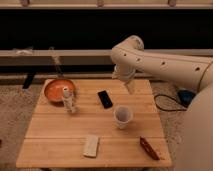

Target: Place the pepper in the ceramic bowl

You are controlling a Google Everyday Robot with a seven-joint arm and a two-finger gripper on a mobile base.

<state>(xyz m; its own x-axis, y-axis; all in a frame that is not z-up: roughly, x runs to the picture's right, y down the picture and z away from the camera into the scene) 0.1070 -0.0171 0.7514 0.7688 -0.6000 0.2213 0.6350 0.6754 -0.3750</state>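
The pepper (149, 148) is a slim dark red piece lying near the front right corner of the wooden table (50, 135). The ceramic bowl (58, 90), orange inside, sits at the back left of the table. My gripper (130, 88) hangs from the white arm above the back right part of the table, right of the black slab and behind the white cup. It is far from both the pepper and the bowl and holds nothing that I can see.
A flat black slab (105, 98) lies mid-table. A white cup (122, 116) stands right of centre. A small bottle (67, 100) stands just in front of the bowl. A pale flat bar (91, 145) lies near the front edge. Cables lie on the floor at right (167, 102).
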